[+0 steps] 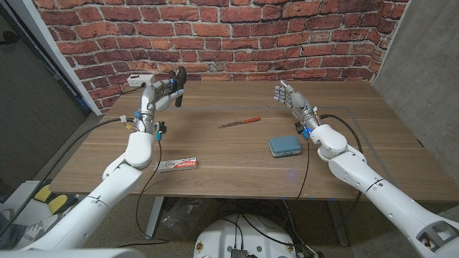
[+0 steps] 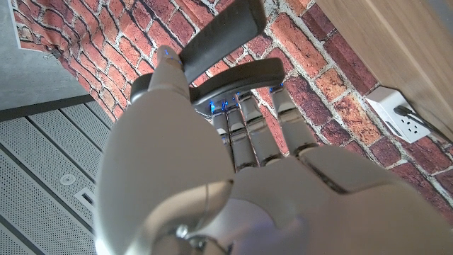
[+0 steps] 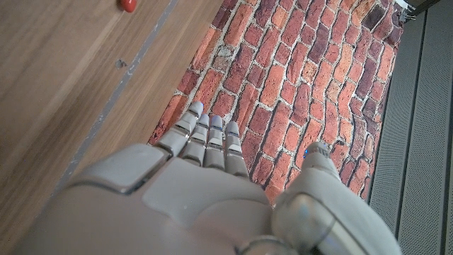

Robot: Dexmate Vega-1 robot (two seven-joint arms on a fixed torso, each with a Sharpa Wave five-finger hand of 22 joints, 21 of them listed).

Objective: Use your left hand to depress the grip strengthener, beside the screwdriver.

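Black grip strengthener, red screwdriver (blue case).

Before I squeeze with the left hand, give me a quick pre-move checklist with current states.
1. Left hand holds the grip strengthener: ok, raised above the table.
2. Fingers wrapped on one handle, thumb on the other: ok in the left wrist view.
3. Handles fully squeezed: not ok, a gap shows between them.
4. Strengthener beside the screwdriver: not ok, it is up at the far left.
5. Right hand out of the way: ok, open and raised at the right.
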